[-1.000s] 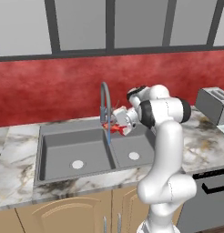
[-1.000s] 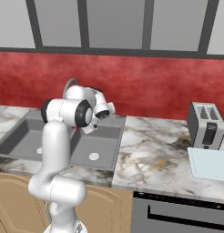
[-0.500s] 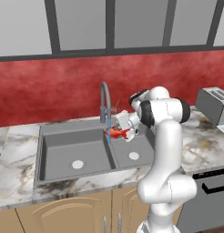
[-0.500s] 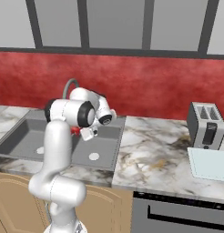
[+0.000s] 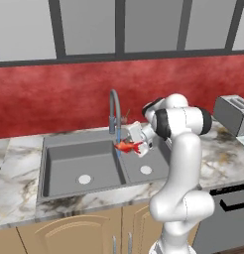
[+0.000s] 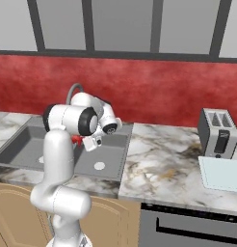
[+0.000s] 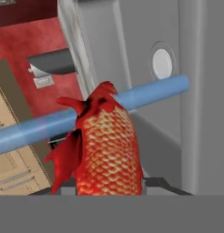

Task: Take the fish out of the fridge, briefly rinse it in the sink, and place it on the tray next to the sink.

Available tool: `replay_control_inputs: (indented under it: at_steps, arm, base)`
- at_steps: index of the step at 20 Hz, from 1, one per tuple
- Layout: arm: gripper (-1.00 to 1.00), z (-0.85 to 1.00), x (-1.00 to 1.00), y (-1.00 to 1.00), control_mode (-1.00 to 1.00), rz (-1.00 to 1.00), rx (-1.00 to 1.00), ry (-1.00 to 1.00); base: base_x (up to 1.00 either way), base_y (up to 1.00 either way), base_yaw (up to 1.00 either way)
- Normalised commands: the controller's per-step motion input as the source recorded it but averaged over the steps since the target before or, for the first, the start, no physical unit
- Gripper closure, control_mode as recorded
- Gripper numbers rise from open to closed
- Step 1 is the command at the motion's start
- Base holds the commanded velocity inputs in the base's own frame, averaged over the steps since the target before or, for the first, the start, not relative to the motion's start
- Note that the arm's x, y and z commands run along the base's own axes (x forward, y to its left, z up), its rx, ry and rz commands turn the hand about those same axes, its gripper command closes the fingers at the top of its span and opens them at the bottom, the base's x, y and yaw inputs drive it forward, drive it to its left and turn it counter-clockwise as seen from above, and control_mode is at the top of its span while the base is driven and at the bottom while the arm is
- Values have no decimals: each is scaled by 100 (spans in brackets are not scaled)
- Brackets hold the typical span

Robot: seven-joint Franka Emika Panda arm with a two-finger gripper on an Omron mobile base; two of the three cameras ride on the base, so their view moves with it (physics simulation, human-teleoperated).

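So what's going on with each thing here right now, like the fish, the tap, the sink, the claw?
fish: held in the air above the sink, in the water stream
tap: running, a blue stream falls from its spout
sink: both basins bare, drains uncovered
claw: shut on the fish
toaster: slots bare
tray: nothing on it

Marble counter [image 6: 164, 169] carries sink [image 5: 69, 163], toaster [image 6: 217, 132], tray [image 6: 221, 173].

Light: bright, even, with no clear source.
Shadows: faint, soft inside the sink [image 5: 79, 163].
Glare: none.
Sharpness: base views soft; hand view blocky up close.
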Motion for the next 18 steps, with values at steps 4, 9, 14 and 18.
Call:
replay_control_inputs:
  at_steps: [4,9,14,18]
  arm:
    - [100,1,52,1,-100,-12,0,11]
    - [100,24,8,0,-100,-12,-1,0]
    - [100,6,-32,-1,-100,-17,0,3]
    - [100,66,-100,-25,-100,-26,9,1]
  base:
    - [0,0,0]
    - [0,0,0]
    - [0,0,0]
    - [0,0,0]
